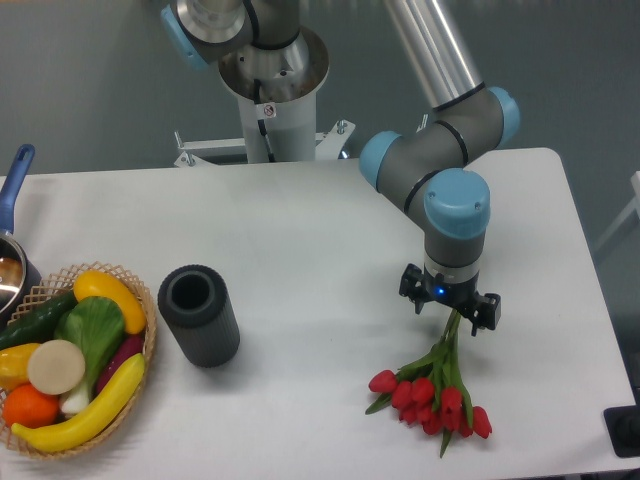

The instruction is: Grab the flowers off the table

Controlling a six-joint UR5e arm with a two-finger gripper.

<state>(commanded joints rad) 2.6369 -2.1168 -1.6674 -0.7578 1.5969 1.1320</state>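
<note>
The flowers [432, 393], a bunch of red tulip buds on green stems, lie on the white table [300, 230] at the front right, buds toward the front edge. My gripper [450, 312] points straight down over the upper end of the stems and hides that end. Its black fingers [488, 312] stick out on both sides of the wrist, so it looks open. Nothing is lifted; the bunch rests flat on the tabletop.
A dark cylinder [198, 316] lies left of centre. A wicker basket [151, 330] of toy fruit and vegetables sits at the front left, with a pot [8, 272] and its blue handle behind it. The robot base [272, 80] stands at the back.
</note>
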